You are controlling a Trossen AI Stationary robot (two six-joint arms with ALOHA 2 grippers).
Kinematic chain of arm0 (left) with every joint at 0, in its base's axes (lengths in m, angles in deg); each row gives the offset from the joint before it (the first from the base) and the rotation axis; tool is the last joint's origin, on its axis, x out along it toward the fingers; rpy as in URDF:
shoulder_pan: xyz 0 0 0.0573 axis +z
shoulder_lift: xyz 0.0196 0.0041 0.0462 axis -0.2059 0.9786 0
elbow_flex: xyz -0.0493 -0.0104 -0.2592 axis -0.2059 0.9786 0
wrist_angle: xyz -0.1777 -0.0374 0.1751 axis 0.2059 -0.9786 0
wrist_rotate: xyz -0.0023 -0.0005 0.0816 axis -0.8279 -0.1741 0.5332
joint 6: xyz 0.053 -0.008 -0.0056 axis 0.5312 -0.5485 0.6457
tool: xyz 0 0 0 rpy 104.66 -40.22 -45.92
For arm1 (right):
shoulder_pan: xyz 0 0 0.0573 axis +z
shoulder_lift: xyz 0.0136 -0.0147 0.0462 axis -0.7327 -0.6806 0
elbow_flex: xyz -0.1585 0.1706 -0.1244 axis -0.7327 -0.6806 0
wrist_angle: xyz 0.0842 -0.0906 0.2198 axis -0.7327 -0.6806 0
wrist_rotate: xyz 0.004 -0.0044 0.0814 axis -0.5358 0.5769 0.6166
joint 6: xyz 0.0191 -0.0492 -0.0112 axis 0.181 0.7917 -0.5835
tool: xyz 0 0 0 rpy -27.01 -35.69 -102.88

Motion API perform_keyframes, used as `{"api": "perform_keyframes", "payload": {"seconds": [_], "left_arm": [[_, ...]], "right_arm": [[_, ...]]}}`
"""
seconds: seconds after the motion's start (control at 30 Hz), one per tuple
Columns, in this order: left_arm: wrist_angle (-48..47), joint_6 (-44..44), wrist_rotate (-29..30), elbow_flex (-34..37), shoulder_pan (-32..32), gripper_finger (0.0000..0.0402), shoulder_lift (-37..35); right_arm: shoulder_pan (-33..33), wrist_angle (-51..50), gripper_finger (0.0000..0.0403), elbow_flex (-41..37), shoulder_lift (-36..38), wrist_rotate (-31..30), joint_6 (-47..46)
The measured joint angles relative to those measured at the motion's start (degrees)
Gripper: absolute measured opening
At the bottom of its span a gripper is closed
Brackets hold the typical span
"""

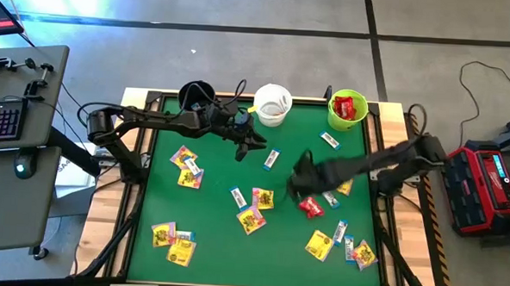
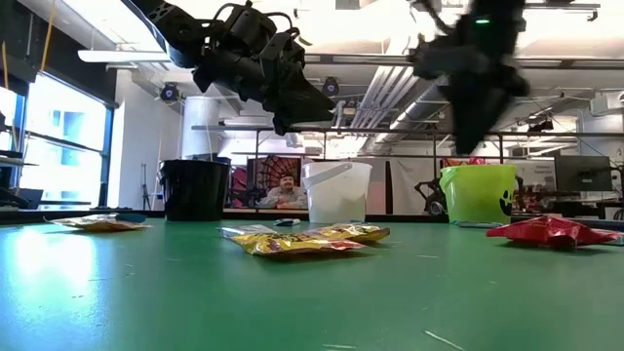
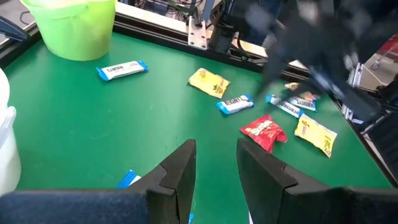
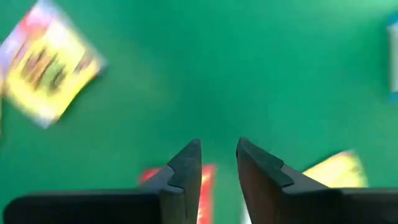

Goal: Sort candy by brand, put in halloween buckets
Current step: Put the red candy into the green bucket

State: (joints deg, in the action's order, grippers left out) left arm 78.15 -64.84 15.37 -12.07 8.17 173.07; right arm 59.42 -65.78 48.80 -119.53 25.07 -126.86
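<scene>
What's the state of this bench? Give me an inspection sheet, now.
Surface: green tabletop, wooden rim.
Job's things: black plastic bucket, white plastic bucket and lime green plastic bucket along the far edge; red wrapped packets in the green one; yellow packets, white-and-blue packets and one red packet scattered.
Clutter: nothing seen.
Grippers: left gripper open, empty, near white bucket; right gripper open, empty, above the red packet.
Cables: black floor cable, right.
Surroundings: keyboard desk; red box; seated person.
</scene>
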Motion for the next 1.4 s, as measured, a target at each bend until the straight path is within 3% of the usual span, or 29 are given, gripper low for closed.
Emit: {"api": "perform_keyframes", "payload": {"seconds": [0.1,0.17,0.27,0.37,0.43,0.57,0.7,0.8,0.93,1.2,1.4], "left_arm": [[-0.49,-0.04,0.00,0.00,0.00,0.0108,0.00],[-0.64,-0.72,-0.01,0.00,0.00,0.0108,0.00],[-0.72,-1.33,-0.02,0.00,0.00,0.0108,0.00],[-1.81,-1.35,-0.02,0.00,0.00,0.0108,0.00],[-3.07,-1.34,-0.02,0.00,0.09,0.0108,0.00],[-4.97,-1.36,-0.02,0.00,0.20,0.0108,0.00],[-5.78,0.08,-0.02,0.00,0.17,0.0108,0.00],[-6.44,1.49,-0.02,0.00,0.17,0.0108,0.00],[-6.54,1.71,-0.02,0.00,0.17,0.0108,0.00],[-7.01,2.08,0.00,0.00,0.17,0.0108,0.00],[-8.58,2.08,0.00,0.00,0.17,0.0108,0.00]], "right_arm": [[-7.70,-6.23,0.0082,5.33,0.02,-2.03,6.15],[-13.04,-8.74,0.0077,8.18,0.04,-0.24,11.67],[-19.62,-8.33,0.0069,11.01,0.05,9.20,22.19],[-21.11,-6.80,0.0058,11.29,0.09,20.21,30.12],[-19.37,-5.32,0.0048,9.67,0.56,23.10,31.52],[-12.67,3.26,0.0025,3.39,3.36,23.13,26.06],[-3.38,15.36,0.0007,-3.81,6.96,21.38,16.74],[3.32,17.84,0.0008,-6.46,6.73,17.44,13.64],[7.47,18.21,0.0044,-7.53,3.85,15.55,14.21],[5.97,17.60,0.0176,-7.40,-3.00,14.91,20.40],[4.42,14.86,0.0192,-7.36,-6.23,12.84,24.38]]}}
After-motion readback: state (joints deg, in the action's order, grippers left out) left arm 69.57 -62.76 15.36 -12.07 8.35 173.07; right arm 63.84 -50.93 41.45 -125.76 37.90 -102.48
